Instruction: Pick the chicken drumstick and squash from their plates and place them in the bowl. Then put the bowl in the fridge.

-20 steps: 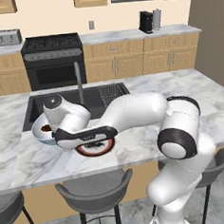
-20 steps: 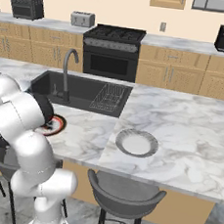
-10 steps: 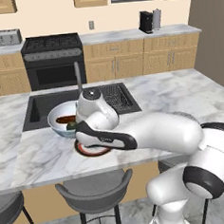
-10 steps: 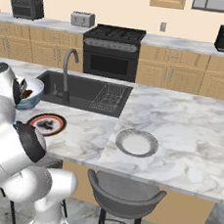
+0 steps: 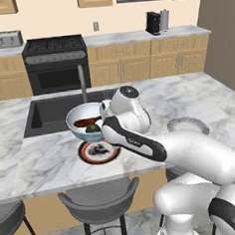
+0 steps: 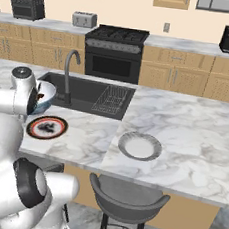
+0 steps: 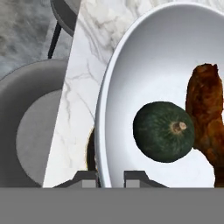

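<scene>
Fingers [image 7: 111,177] pinch the bowl [image 7: 131,78] rim at 8 o'clock; squash [image 7: 163,131] sits inside, drumstick [image 7: 206,113] touching at its 3 o'clock.

A marble island counter [image 5: 48,160] carried the things, with a dark sink [image 6: 91,94] set into it. Just in front of the sink lay the red-rimmed plate [image 6: 46,127], flat on the marble. To the sink's right and nearer the stools lay the grey plate [image 6: 139,146].
</scene>
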Tool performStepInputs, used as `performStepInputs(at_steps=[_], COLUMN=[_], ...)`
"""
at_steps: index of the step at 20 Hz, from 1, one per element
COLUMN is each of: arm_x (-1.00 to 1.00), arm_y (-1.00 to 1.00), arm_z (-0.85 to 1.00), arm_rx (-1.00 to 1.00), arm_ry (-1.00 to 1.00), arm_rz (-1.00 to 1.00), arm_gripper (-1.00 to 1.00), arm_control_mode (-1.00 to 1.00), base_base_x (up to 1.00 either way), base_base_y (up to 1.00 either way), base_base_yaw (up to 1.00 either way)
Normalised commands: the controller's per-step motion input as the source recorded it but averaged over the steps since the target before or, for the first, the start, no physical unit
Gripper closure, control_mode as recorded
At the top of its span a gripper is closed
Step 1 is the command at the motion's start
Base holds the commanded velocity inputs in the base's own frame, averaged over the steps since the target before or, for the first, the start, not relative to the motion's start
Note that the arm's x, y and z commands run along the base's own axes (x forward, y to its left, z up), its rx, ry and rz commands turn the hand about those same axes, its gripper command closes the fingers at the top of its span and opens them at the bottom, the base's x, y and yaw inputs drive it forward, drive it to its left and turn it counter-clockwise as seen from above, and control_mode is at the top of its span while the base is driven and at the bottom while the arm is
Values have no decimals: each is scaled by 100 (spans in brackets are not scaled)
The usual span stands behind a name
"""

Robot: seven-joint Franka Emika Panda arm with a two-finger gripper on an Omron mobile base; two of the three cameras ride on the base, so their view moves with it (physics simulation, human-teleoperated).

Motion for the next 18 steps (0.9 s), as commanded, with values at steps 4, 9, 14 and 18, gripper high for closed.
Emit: performStepInputs(at_steps=[4,9,14,18], arm_x=[-15,-23,-23,-17], arm_y=[-63,-57,-49,-40], arm_z=[23,15,7,2], arm_rx=[0,0,0,0], arm_ry=[0,0,0,0], arm_rz=[16,9,1,0], arm_gripper=[100,100,100,100], arm_control_mode=[-100,-100,-100,-100], base_base_x=[0,0,0,0], base_base_y=[0,0,0,0], base_base_yaw=[0,0,0,0])
